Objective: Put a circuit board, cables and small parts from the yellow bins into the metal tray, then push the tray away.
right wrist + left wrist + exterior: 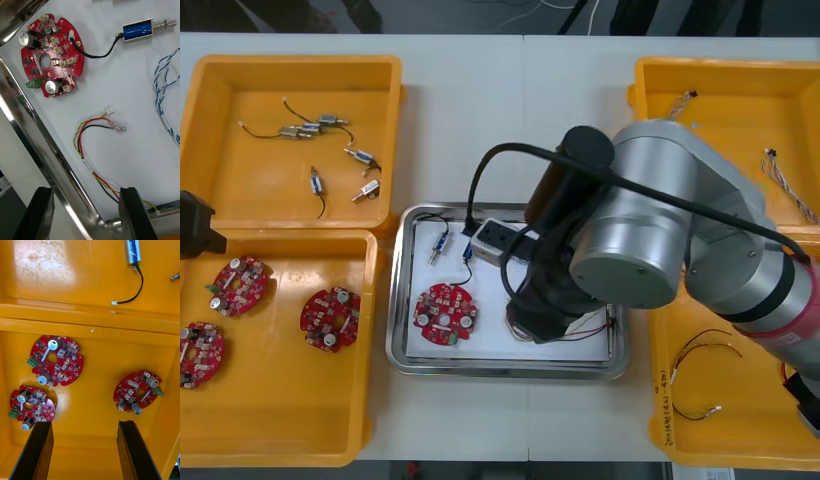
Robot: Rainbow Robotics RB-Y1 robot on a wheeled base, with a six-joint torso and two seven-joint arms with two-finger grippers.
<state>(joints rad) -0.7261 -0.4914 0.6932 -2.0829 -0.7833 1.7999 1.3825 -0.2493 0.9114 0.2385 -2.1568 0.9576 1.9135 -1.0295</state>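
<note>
Right gripper point(84, 215): black fingers spread wide, nothing between them. It hovers over the near right corner of the shiny metal tray point(41, 150) with the white inside. The fingers straddle the rim, one out over the light table point(11, 150), one just inside.

Closest in is a thin red-and-yellow cable point(88, 148) with a black strand, lying loose on the white floor. Its tail runs behind the inner finger, and a white plug end rests on the corner rim. Further in:
- a twisted blue-and-white cable point(165, 93)
- a small metal part point(138, 30) with a blue body and black lead
- a round red circuit board point(48, 56), flat beside the near rim

The tray looks loaded to me, so I'd say the push is what's left.

For the push:
- Clear that cable tail off the rim first, or the fingers will pinch it or drag it out.
- Shift from the corner to mid-rim on the near side. A corner push will likely spin the tray.
- Close the fingers and drop low behind the rim, so they meet the wall and not the lip and can't ride over it.
- Go slow and straight. The yellow bins point(380, 300) sit close on both sides.

Left gripper point(84, 452): also open and empty, parked above the near left yellow bin point(93, 416), which holds three spare red boards point(56, 360). Fine where it is.
</note>
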